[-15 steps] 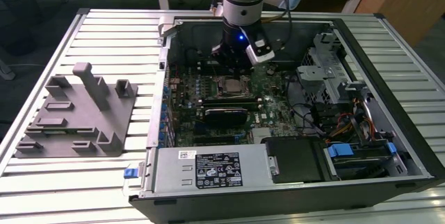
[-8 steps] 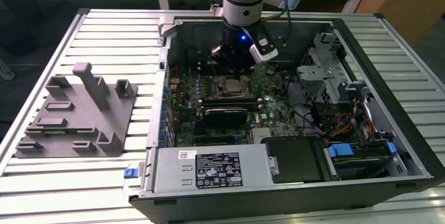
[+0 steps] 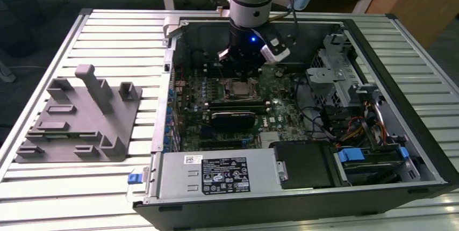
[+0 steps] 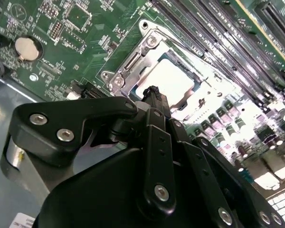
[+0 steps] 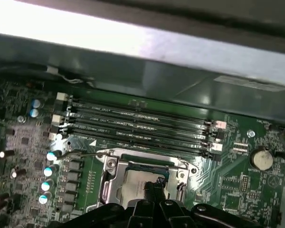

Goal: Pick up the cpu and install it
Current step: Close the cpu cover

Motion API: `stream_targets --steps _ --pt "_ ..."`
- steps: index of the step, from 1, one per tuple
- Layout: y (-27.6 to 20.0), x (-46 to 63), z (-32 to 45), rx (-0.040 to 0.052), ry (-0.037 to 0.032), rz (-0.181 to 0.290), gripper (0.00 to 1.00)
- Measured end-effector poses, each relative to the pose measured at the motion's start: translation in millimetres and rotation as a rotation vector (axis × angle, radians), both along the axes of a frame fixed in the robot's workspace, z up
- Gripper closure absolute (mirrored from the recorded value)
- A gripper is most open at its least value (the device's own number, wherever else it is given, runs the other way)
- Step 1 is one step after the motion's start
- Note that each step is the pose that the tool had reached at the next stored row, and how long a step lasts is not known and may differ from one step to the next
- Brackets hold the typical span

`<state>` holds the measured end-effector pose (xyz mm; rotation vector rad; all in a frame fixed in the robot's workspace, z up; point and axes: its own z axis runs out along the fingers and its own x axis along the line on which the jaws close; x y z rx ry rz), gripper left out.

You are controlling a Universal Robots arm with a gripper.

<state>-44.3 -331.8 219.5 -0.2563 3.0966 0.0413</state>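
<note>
install step, i'd say: cpu (image 4: 175, 78) sits in the socket frame (image 4: 133, 61) on the motherboard (image 4: 85, 28), far half of the computer case (image 3: 301, 209). gripper (image 4: 154, 91) hangs right over it, jaws together, tips at the chip's edge. next move calls for the chip flat and square in the frame.

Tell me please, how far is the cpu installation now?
Done, it seems: the cpu already lies inside the socket frame. In hand: the hand hangs right over the cpu's edge; whether it touches, I cannot tell. Left: full seating is not confirmed, and the hand is not yet clear of the socket frame.
</note>
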Motion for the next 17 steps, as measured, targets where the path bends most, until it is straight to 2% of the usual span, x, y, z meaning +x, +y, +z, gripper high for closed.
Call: stream_targets --steps 3,7,14,17 --pt "-2.3 -0.2 -0.4 -0.0044 0.0000 0.005 0.89" --pt "-6.2 -0.4 -1.8 -0.0052 0.0000 0.001 0.89" --pt "-6.3 -3.1 -4.4 -0.0053 0.0001 -0.049 0.89" --pt "-6.4 -7.7 -5.0 -0.0055 0.0001 -0.062 0.89"
